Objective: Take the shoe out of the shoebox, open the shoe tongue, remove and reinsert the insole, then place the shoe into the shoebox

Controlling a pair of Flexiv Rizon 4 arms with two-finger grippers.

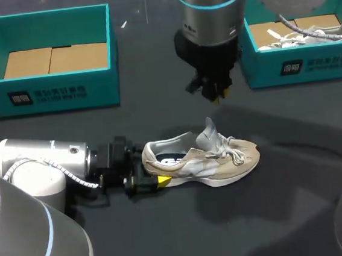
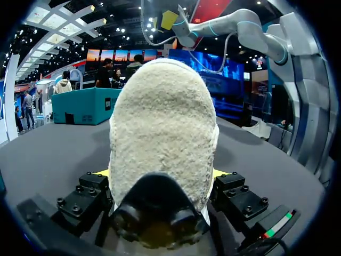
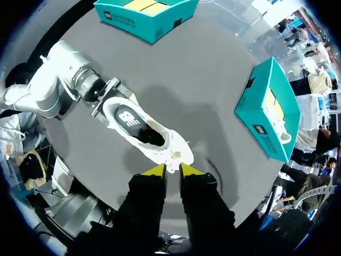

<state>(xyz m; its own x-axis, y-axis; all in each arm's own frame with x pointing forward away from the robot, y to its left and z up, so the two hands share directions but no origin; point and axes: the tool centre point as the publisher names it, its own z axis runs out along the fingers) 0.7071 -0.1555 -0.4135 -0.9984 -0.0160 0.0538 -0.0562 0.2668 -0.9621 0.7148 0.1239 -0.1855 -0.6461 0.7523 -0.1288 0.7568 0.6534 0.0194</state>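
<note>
A beige and white sneaker lies on its sole on the dark table, toe to the right, its tongue standing up. A dark insole shows inside it. My left gripper lies low at the heel, one finger on each side of it and shut on the shoe. In the left wrist view the fuzzy heel fills the space between the yellow tips. My right gripper hangs above the tongue. Its fingertips are almost together and hold nothing.
A teal shoebox with a bare cardboard floor stands at the back left. A second teal shoebox at the back right holds another white shoe. Open table lies in front of the sneaker.
</note>
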